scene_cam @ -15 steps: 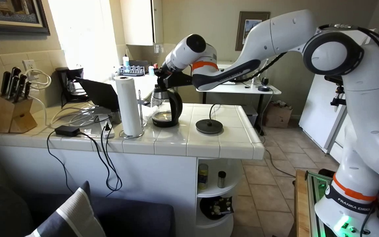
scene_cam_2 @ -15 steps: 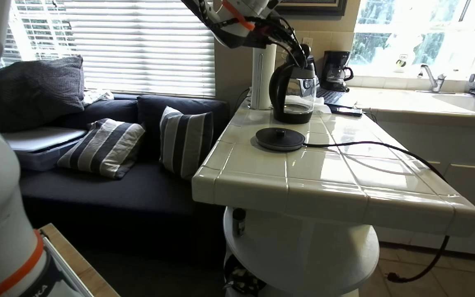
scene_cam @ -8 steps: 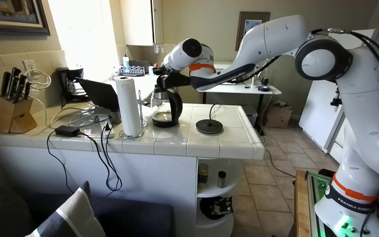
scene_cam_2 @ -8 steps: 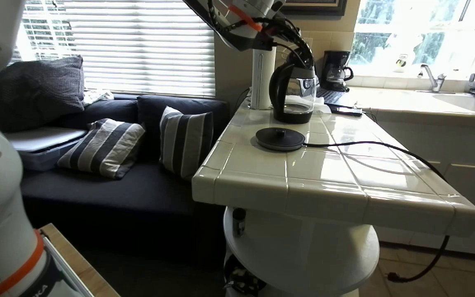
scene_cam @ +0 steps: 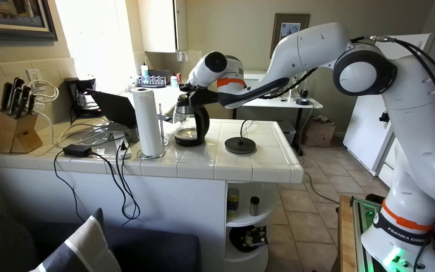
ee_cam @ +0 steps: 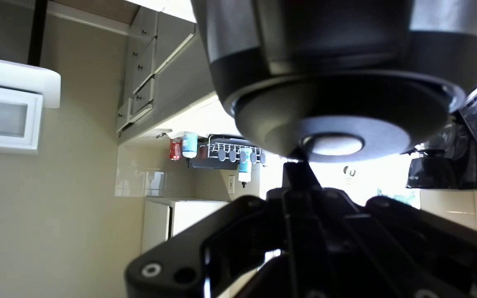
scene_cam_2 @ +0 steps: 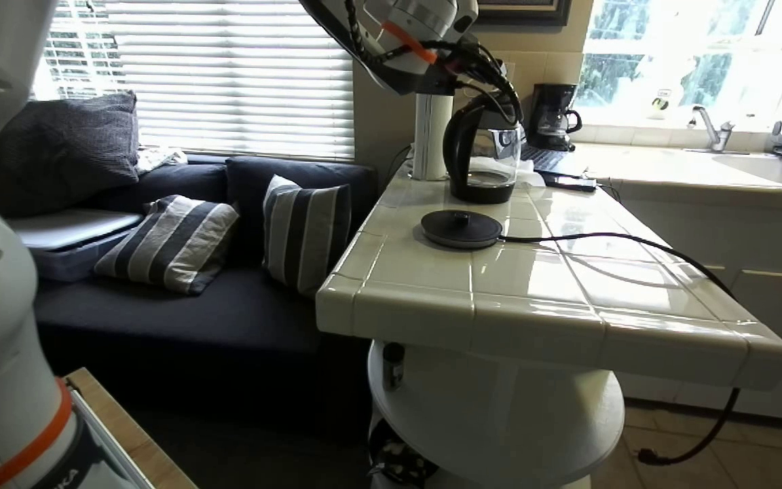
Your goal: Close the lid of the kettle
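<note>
Jaws pressed together, the hand [ee_cam: 299,164] lies over the kettle [scene_cam_2: 485,153], with the lid [ee_cam: 338,145] directly below, contact unclear. The next push likely runs straight down.

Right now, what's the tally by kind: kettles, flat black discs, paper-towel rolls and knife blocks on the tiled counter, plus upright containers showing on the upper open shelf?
Kettle: 1
Flat black disc: 1
Paper-towel roll: 1
Knife block: 1
Upright containers: 2
Total: 6
</note>
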Available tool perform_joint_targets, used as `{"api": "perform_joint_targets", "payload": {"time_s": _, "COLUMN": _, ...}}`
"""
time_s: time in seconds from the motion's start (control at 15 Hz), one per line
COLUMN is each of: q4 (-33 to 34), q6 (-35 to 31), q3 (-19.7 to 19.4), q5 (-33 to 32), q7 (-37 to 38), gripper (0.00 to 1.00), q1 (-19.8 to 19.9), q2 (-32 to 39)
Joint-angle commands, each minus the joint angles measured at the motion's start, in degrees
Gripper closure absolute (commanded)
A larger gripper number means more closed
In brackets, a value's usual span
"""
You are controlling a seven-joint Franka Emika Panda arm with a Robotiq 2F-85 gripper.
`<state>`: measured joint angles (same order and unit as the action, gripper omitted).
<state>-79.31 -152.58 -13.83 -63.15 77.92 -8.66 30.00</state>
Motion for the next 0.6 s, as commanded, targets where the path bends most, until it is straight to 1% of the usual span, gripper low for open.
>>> {"api": "perform_joint_targets", "payload": {"time_s": 0.0, "q4": 0.3, "q6": 1.9, "q3": 0.2, "q5": 0.9, "q7": -0.7, "gripper": 1.0, "q1": 0.1, "q2": 1.3}}
{"api": "perform_joint_targets", "payload": {"time_s": 0.33, "q4": -0.6, "q6": 2.3, "q3": 0.8, "q5": 1.8, "q7": -2.4, "gripper": 1.0, "q1": 0.3, "q2": 1.5}}
{"api": "perform_joint_targets", "payload": {"time_s": 0.53, "q4": -0.4, "q6": 2.0, "q3": 0.5, "q5": 1.3, "q7": -1.6, "gripper": 1.0, "q1": 0.0, "q2": 1.3}}
